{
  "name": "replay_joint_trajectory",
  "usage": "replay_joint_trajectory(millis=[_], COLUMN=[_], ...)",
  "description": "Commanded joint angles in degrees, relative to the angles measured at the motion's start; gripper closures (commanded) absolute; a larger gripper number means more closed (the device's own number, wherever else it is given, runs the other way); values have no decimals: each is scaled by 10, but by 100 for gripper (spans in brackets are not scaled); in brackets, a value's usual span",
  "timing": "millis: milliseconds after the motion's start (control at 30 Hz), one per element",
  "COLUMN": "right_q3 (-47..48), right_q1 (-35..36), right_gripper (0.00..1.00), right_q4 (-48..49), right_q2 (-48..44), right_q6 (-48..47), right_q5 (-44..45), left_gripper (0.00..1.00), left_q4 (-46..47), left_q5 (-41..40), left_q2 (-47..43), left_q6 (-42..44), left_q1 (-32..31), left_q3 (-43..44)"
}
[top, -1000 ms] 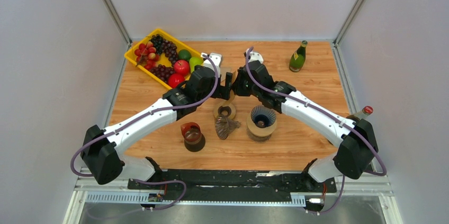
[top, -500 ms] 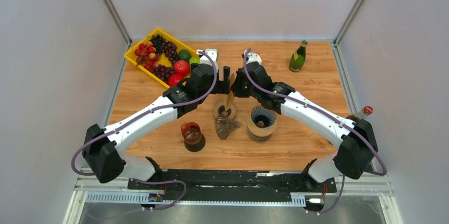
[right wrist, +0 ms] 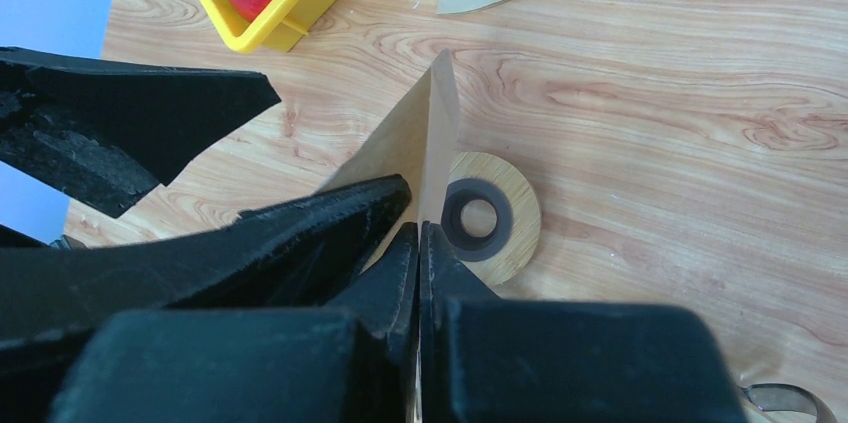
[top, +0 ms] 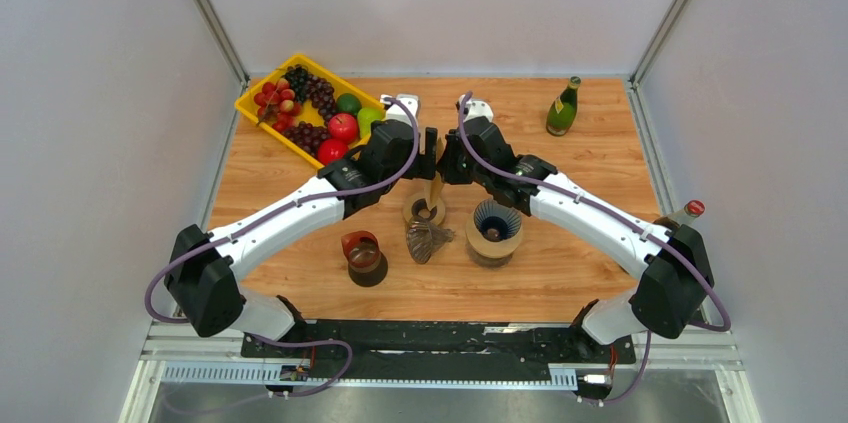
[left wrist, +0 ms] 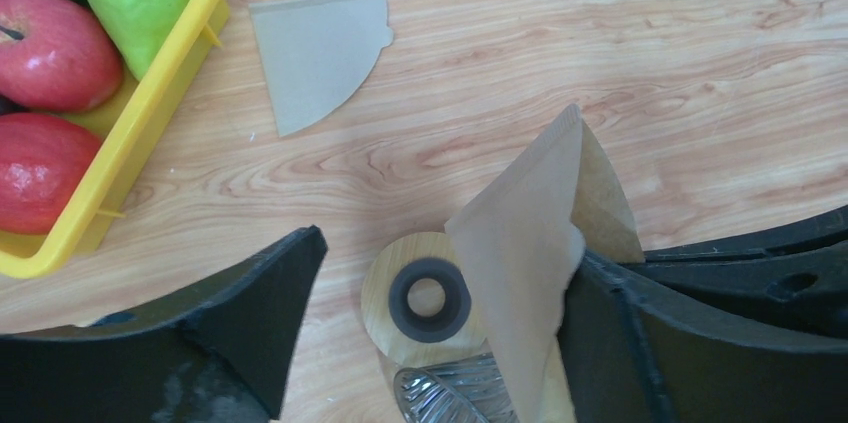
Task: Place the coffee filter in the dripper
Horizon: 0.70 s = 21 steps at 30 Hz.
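1. Right gripper (right wrist: 418, 235): fingers clenched on the lower edge of the brown paper cone filter (right wrist: 405, 143), which is held upright above the table.
2. Left gripper (left wrist: 450, 253): jaws spread wide, grasping nothing, with one finger just beside the paper.
3. Filter likely light, floppy and quick to crease. A gentle pinch at the seam edge suits it.
4. Round wooden disc with a dark ring (right wrist: 490, 215) lies below.
5. Dark ribbed cone dripper (top: 494, 226) stands nearby, unfilled.

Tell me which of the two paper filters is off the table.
The filter held by the right gripper, upright by the wooden ring. The other filter lies flat on the table beside the yellow tray.
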Motion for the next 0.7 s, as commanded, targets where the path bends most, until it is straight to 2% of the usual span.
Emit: replay_joint_trajectory(millis=[0,167,433,667], right_q3=[22,18,13,14], right_q1=[4,4,4,2], right_gripper=[100,100,100,100], right_q4=[11,12,11,3], right_q2=[-14,-20,-22,-30], right_q6=[-18,-23,-43,-92], right_q5=[18,28,50,98], left_gripper=[21,46,79,83], left_q4=[-16,-22,-33,-54], left_q5=[-2,-9,-20,-30], left_q2=[4,5,15,12], left_q6=[-1,-2,0,32], left_q1=[-2,-2,-2,-2], left_q3=[25,24,32,31])
